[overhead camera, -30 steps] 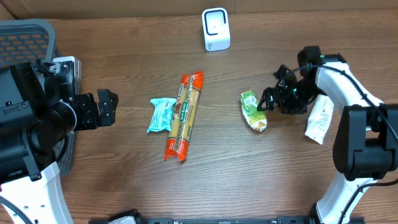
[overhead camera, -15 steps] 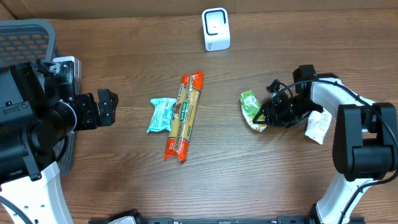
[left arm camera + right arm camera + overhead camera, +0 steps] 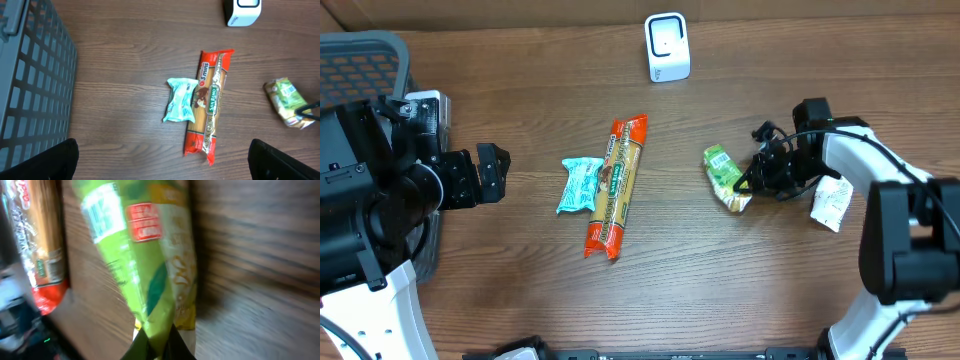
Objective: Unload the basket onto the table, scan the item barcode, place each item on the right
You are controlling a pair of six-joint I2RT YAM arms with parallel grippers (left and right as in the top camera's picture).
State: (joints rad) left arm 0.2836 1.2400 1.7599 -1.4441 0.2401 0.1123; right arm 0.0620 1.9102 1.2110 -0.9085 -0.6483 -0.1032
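Pinching the green snack packet [image 3: 723, 176] by one end, the right hand [image 3: 748, 186] is clenching shut on it
The packet is lying on the bench [image 3: 720, 290], right of the long pasta pack [image 3: 616, 186] and teal pouch [image 3: 580, 185], apart from the white scanner [image 3: 667, 47]; the left hand [image 3: 492, 172] is hanging released, jaws wide, beside the grey basket [image 3: 360, 55]

Overhead looks down; wrists lower (sharing green packet [image 3: 725, 178]).
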